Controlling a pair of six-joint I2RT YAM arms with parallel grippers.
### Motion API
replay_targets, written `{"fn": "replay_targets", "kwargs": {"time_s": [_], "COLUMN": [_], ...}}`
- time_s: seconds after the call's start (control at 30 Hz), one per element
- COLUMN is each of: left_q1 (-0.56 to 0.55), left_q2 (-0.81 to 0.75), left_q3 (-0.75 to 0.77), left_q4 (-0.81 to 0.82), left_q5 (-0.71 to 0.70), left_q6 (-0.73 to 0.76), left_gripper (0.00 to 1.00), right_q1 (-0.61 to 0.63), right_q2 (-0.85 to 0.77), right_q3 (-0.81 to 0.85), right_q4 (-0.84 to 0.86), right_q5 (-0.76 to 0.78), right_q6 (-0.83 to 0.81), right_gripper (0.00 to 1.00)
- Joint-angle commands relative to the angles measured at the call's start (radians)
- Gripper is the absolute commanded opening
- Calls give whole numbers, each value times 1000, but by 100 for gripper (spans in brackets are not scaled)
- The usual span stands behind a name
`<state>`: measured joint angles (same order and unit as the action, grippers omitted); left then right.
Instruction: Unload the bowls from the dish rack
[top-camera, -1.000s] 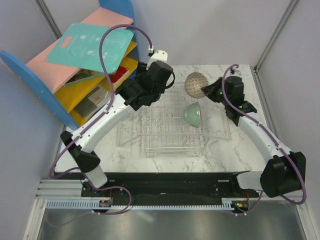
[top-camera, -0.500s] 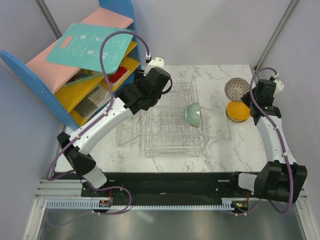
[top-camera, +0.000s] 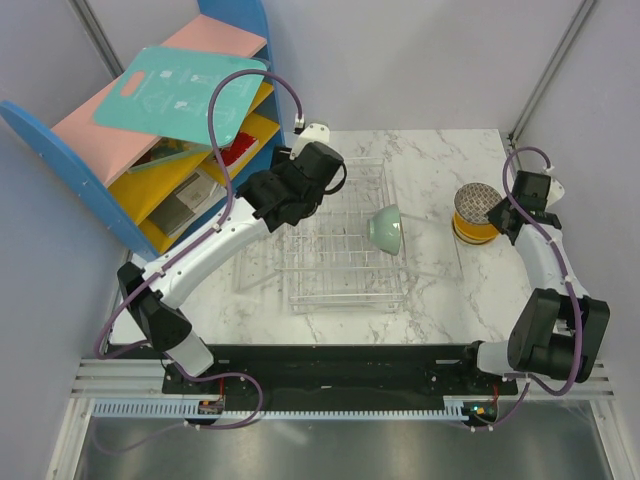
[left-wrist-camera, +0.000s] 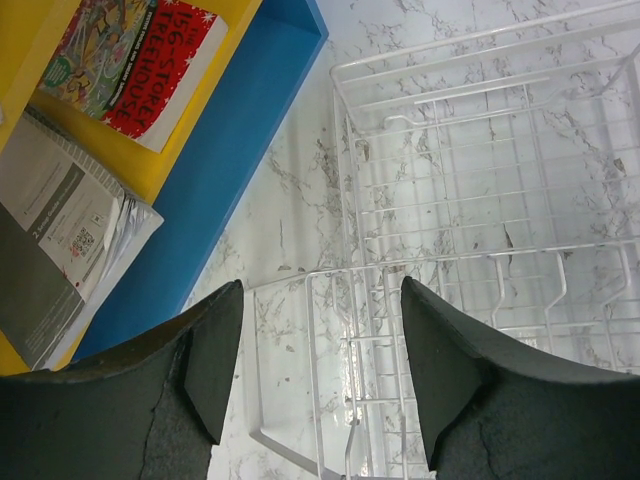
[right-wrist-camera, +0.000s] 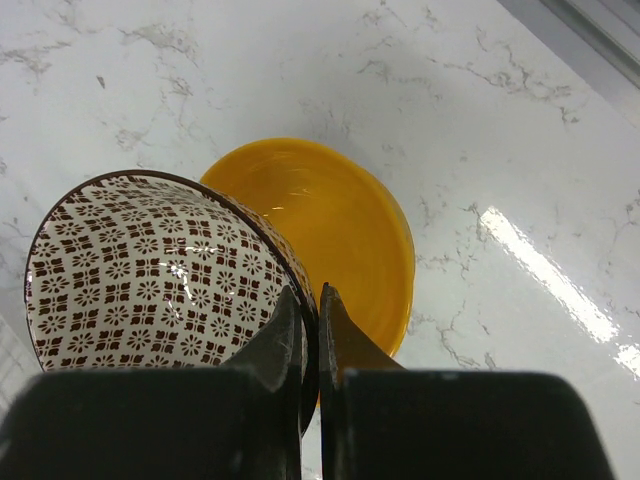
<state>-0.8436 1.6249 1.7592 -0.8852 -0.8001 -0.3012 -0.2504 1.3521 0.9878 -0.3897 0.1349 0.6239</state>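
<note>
Our right gripper (right-wrist-camera: 310, 300) is closed on the rim of the mesh bowl (right-wrist-camera: 160, 270). One finger is inside the rim and the other is outside, with almost no gap between them. The bowl hangs to the left of the fingers, with its opening turned up. Just below and beyond the fingertips lies the orange bowl (right-wrist-camera: 350, 230), upright on the table (right-wrist-camera: 150, 80). The mesh bowl covers part of it. We cannot tell if the two bowls touch or if the mesh one is only above the other.

Our left gripper (left-wrist-camera: 320, 290) is wide open and holds nothing. It hovers over the rack (top-camera: 330, 250), near the corner on the shelf's side. Between its fingers we see only the white wires and the marble under them. To the left of this gripper is the shelf (left-wrist-camera: 250, 150), with a red booklet (left-wrist-camera: 140, 60) on its yellow board.

The mint bowl (top-camera: 386, 229) is in the rack, to the right of the left gripper and well apart from it. It stands tilted on its side against the wires. We see no other bowl in the rack. The two cream bowls do not show in any view.
</note>
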Motion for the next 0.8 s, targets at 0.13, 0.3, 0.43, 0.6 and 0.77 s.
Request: {"fn": "replay_targets", "kwargs": {"time_s": [0.13, 0.3, 0.43, 0.6, 0.77], "left_q1": [1, 1, 1, 0, 0], "left_q2": [-54, -53, -43, -31, -37], "left_q3": [-20, -17, -14, -10, -10], "left_q4": [29, 29, 31, 29, 29], "left_q5": [10, 16, 33, 53, 52], "left_q6": [-47, -42, -49, -58, -47], "left_gripper": [70, 70, 69, 68, 69], "right_q1": [-12, -13, -13, -13, -13], "right_q2": [18, 24, -11, -10, 21], "right_q3": [-29, -28, -37, -37, -40], "right_q4": [29, 14, 11, 9, 9], "right_q5": [26, 40, 54, 57, 32], "right_q6": [16, 23, 28, 37, 45], "right_gripper": [6, 21, 36, 61, 62]}}
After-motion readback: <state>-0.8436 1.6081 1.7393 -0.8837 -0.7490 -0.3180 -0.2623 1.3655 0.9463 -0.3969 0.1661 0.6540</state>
